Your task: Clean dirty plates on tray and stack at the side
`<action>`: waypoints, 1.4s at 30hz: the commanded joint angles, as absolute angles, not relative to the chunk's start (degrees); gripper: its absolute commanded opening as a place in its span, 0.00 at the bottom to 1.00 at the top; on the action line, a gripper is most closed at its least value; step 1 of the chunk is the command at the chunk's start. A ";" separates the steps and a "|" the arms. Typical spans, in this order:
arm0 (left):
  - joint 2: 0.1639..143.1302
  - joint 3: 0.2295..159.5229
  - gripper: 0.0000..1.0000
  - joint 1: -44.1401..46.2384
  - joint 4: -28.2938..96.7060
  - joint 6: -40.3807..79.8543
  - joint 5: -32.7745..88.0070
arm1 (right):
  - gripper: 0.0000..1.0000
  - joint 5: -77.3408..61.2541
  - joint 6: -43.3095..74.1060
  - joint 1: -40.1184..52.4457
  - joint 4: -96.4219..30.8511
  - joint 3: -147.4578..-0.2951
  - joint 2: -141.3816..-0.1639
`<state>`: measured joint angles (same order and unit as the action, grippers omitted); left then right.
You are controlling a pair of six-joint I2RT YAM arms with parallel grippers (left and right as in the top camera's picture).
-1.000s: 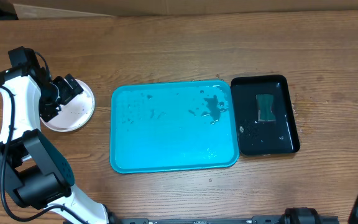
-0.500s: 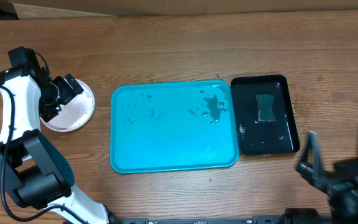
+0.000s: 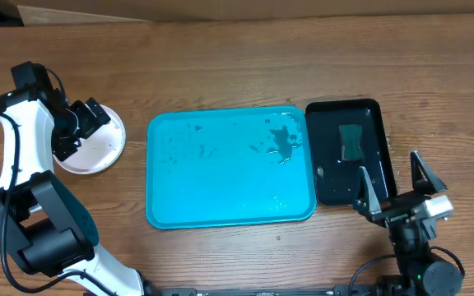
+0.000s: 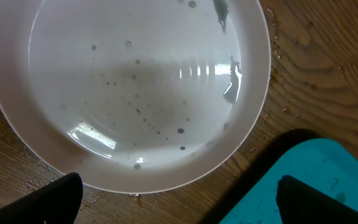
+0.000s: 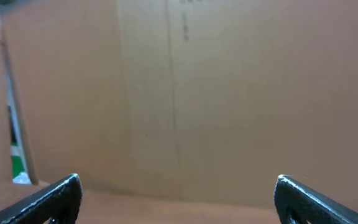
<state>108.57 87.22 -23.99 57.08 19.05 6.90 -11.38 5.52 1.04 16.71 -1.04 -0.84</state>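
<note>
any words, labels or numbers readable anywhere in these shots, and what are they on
No text can be read.
Faint dark marks near the top of the cardboard panel, right wrist view: too blurred to read.
The plate, tray and black tray: no writing visible.

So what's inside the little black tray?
A small dark green block, maybe a sponge, lies in the black tray, with some shiny wet drops. The right tool, open, hangs over the tray's near corner, so that bit is hidden.
</note>
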 commanded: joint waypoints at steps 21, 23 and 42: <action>108.49 86.61 1.00 -23.94 56.93 17.80 7.09 | 1.00 -0.47 3.18 2.20 -4.84 -0.45 -0.16; 108.49 86.61 1.00 -23.94 56.93 17.80 7.09 | 1.00 -0.47 3.18 2.20 -4.84 -0.45 -0.16; 108.49 86.61 1.00 -23.97 56.90 17.80 7.09 | 1.00 -0.47 3.18 2.20 -4.84 -0.45 -0.16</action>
